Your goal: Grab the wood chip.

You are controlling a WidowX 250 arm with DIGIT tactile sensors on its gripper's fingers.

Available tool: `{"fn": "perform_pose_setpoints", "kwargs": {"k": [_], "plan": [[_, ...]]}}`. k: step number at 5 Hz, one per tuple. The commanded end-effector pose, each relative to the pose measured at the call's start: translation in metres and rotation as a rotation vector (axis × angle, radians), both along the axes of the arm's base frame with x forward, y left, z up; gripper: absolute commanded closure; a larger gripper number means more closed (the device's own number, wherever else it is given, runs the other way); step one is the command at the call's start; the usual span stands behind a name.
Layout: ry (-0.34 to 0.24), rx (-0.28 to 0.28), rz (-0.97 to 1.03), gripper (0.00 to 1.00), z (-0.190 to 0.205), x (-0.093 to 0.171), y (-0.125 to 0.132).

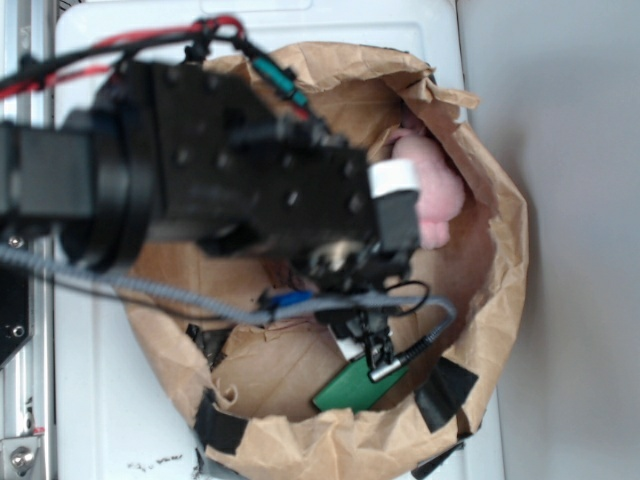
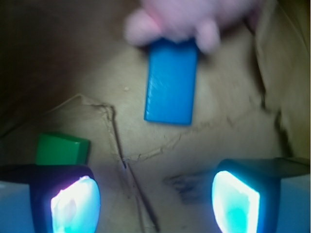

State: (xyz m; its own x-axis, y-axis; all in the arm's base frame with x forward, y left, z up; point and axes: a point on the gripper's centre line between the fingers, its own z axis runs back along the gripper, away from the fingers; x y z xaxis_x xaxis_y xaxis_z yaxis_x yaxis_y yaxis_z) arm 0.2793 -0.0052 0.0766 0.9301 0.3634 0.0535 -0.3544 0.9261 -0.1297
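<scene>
The end effector [image 2: 155,204] hangs with its fingers spread and nothing between them. One wood chip [image 2: 187,183], a dark blurred streak, lies just inside the right finger. One green block [image 2: 63,149] sits left of the chip, with one blue block [image 2: 171,81] beyond the chip and one pink plush toy [image 2: 187,19] farthest from it.

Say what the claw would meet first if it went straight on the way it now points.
Likely the wood chip, the dark streaky sliver lying between the open claw's fingers, nearer the picture's right one, on the paper bag floor. Blur leaves depth unclear.
</scene>
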Motion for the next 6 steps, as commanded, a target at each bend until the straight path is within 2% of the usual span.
{"fn": "perform_pose_setpoints", "kwargs": {"k": [1, 2, 4, 5, 6], "plan": [[-0.149, 0.010, -0.464, 0.00, 0.039, -0.029, 0.030], [-0.134, -0.026, -0.437, 0.00, 0.048, -0.035, 0.050], [-0.134, -0.026, -0.437, 0.00, 0.048, -0.035, 0.050], [-0.097, -0.092, -0.682, 0.00, 0.031, -0.038, 0.046], [-0.178, -0.118, -0.874, 0.00, 0.021, -0.040, 0.045]]}}
